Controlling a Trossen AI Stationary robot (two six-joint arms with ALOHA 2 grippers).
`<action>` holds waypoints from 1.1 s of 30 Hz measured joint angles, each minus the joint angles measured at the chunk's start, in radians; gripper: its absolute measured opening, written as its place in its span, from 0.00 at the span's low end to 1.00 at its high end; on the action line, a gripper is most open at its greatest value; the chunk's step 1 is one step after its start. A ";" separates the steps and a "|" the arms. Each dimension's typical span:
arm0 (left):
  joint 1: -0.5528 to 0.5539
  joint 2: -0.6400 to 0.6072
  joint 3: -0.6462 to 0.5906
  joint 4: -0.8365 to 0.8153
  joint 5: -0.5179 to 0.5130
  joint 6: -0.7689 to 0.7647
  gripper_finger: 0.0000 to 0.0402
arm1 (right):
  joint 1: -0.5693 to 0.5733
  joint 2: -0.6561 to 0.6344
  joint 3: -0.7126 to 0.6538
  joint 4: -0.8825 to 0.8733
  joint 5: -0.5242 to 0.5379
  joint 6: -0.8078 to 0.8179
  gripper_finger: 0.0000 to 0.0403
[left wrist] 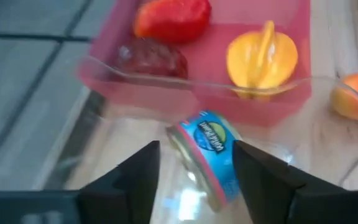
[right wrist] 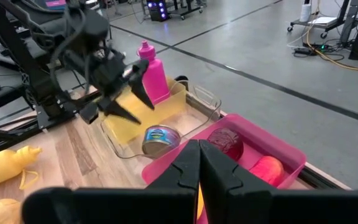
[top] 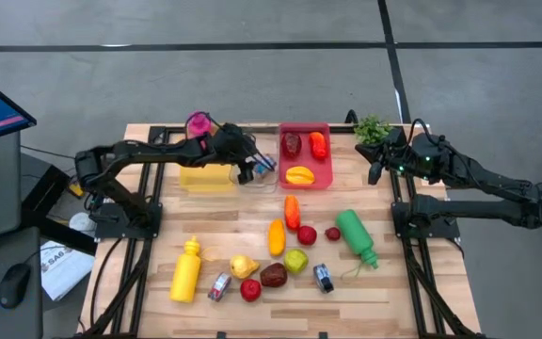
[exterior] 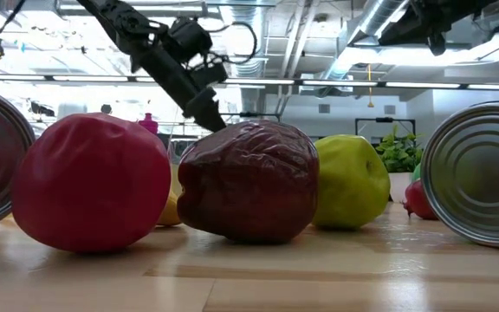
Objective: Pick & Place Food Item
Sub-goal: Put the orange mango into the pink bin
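Left gripper (top: 249,169) sits over the back of the table, at the right end of the clear bin (top: 207,176) and just left of the red bin (top: 305,156). A blue-labelled can (left wrist: 209,155) lies on its side in the clear bin, between the two dark fingers (left wrist: 135,177); the fingers stand apart on either side of it, and I can't tell if they actually touch it. From the right wrist view the can (right wrist: 160,139) rests on the bin floor with the gripper (right wrist: 124,98) just above it. A pink bottle (top: 198,123) stands behind the yellow bin. The red bin holds a dark red fruit (top: 293,144), an orange-red fruit (top: 318,145) and a yellow fruit (top: 299,175). Right gripper (top: 376,162) is parked at the back right by the green plant (top: 372,127), fingers pressed together, nothing in them. Still on the table front: yellow squeeze bottle (top: 186,270), green bottle (top: 357,236), a carrot (top: 292,212), two more cans (top: 218,286) and assorted fruit.
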 joint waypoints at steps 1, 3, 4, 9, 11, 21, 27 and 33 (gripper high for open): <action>0.000 -0.015 0.000 -0.008 -0.011 0.016 0.43 | -0.001 0.000 0.000 0.000 0.000 0.000 0.00; 0.000 -0.032 0.002 -0.004 -0.025 0.026 0.36 | -0.005 0.000 0.000 0.000 0.000 0.000 0.00; 0.000 -0.040 0.001 -0.011 -0.025 0.024 0.33 | -0.006 0.000 0.000 -0.002 0.000 0.000 0.00; 0.000 -0.070 0.001 -0.001 -0.027 -0.027 0.21 | -0.005 0.000 0.000 -0.012 0.000 0.000 0.00; 0.000 -0.082 0.001 -0.005 -0.027 -0.059 0.17 | -0.005 0.000 0.000 -0.016 0.000 0.000 0.00; 0.000 -0.200 0.001 -0.001 -0.026 -0.304 0.06 | -0.005 0.002 0.000 -0.019 0.000 0.000 0.00; -0.009 -0.277 -0.004 0.009 -0.027 -0.424 0.01 | -0.003 0.017 0.000 -0.040 -0.009 0.038 0.00; -0.051 -0.348 -0.032 0.012 -0.026 -0.427 0.01 | 0.016 0.081 0.000 -0.043 -0.065 0.112 0.00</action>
